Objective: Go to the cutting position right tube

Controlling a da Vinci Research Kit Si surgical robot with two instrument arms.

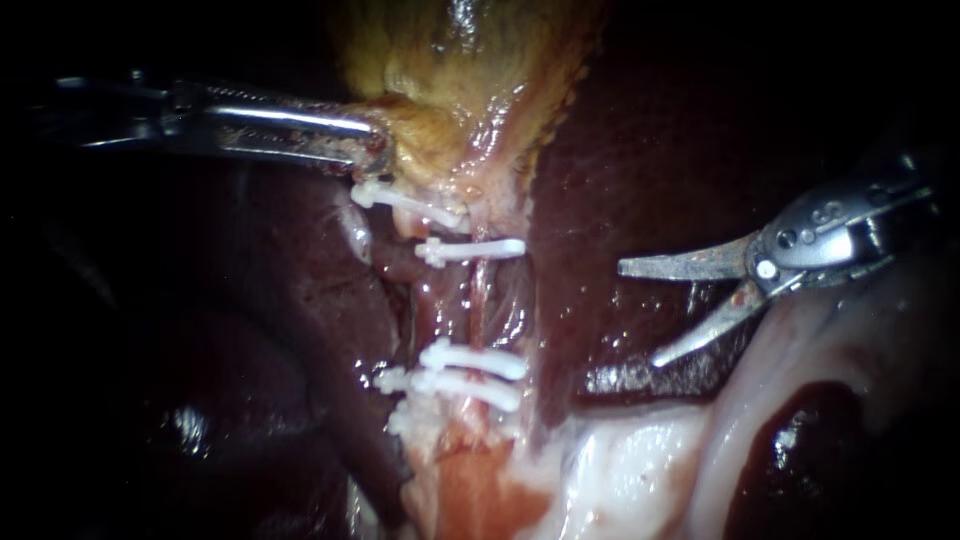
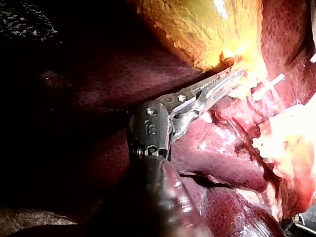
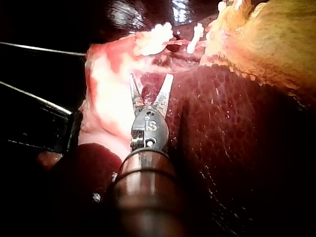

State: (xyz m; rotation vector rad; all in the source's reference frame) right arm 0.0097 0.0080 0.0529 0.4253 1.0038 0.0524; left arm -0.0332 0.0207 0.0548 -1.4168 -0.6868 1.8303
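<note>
The right instrument (image 1: 638, 315) comes in from the right with its two curved blades spread wide, nothing between them. The tips hang over bare dark liver (image 1: 590, 200), well apart from the right tube (image 1: 482, 305). Between the blade tips and that tube lies an open stretch of liver, ending in a raised liver edge just beside the tube. Below the blades, pale tissue (image 1: 630, 470) rises along the lower border of the open stretch.

The right tube is a thin, wet, pinkish-red strand running down from the gallbladder (image 1: 470, 80). One of the white clips (image 1: 470, 250) crosses it above and two more lie close together across it below, leaving a bare length between them. Another strand lies just beside it on the left.

The left instrument (image 1: 375, 155) enters from the left, its jaws pressed together on the yellowish lower end of the gallbladder, just above the uppermost clip.
</note>
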